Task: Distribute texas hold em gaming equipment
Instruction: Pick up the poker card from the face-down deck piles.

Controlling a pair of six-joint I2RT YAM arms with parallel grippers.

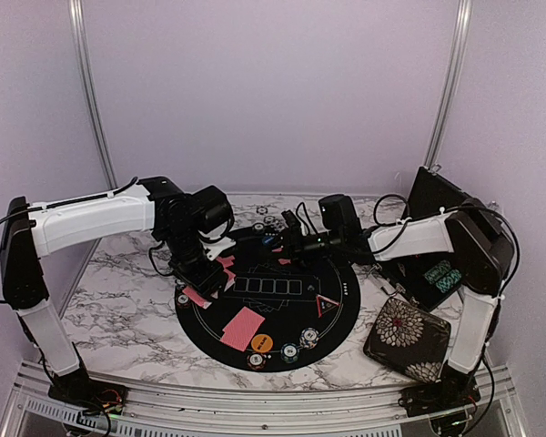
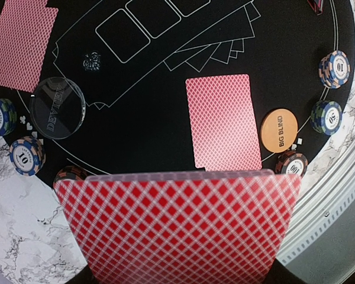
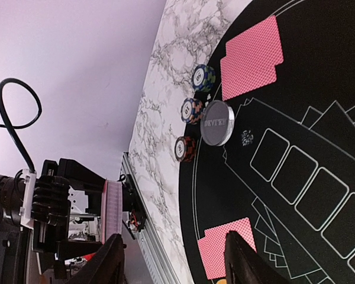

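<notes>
My left gripper (image 1: 207, 271) is shut on a deck of red-backed playing cards (image 2: 177, 231) and holds it above the left side of the round black mat (image 1: 282, 319). The deck hides the fingers in the left wrist view. A pair of overlapping cards (image 2: 223, 121) lies face down beside the orange BIG BLIND button (image 2: 278, 128). More cards (image 2: 21, 41) lie by the clear dealer button (image 2: 59, 107). Striped chip stacks (image 2: 334, 69) (image 2: 27, 155) ring the mat edge. My right gripper (image 3: 174, 260) is open and empty over the mat's far side.
A floral pouch (image 1: 406, 339) lies at the right front. The black case (image 1: 437, 259) stands open behind it with chips inside. A small red-edged triangle (image 1: 325, 307) rests on the mat's right. The metal rail (image 1: 255, 405) runs along the near table edge.
</notes>
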